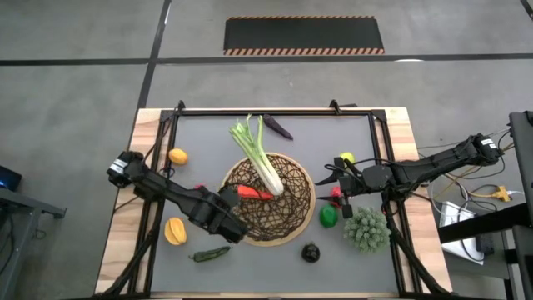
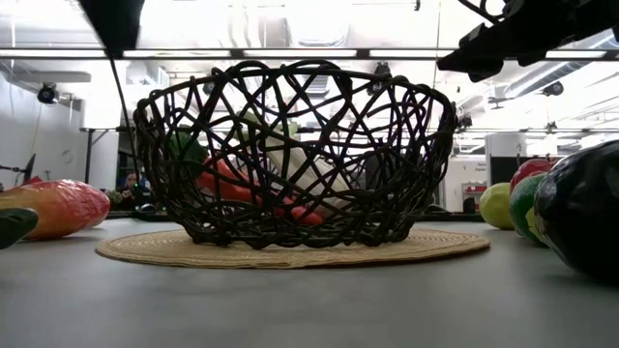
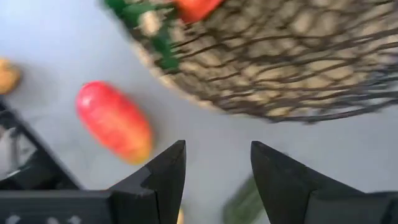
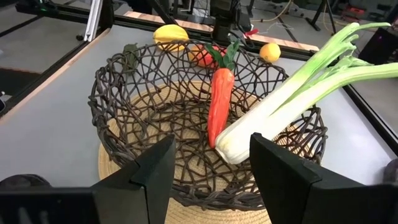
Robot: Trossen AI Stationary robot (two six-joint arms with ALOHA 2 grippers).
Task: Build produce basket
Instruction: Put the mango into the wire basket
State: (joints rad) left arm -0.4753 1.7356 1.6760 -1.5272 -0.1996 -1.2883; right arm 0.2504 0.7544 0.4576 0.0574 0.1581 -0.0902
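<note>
High view, left to right: yellow lemon (image 1: 177, 156) upper left of the grey surface (image 1: 208, 133), yellow star fruit (image 1: 175, 231) and green chili (image 1: 208, 254) lower left, all outside the basket. Left pincer (image 1: 237, 232) hangs over the lower-left rim of the round dark-brown wicker basket w/ tan rim (image 1: 287, 235), fingers spread, nothing between them. Risk: if it drops for the chili or star fruit from here it may clip the rim and shove the basket.

Centre: white-green leek (image 1: 265, 162) juts well over the upper rim, orange carrot (image 1: 254, 192) beside it; a knock could tip the leek out.

Right: right pincer (image 1: 329, 177) also spread and empty, just off the right rim. Green lime (image 1: 328, 216) and dark eggplant (image 1: 311, 252) sit close below it; round, prob. roll if nudged.
</note>
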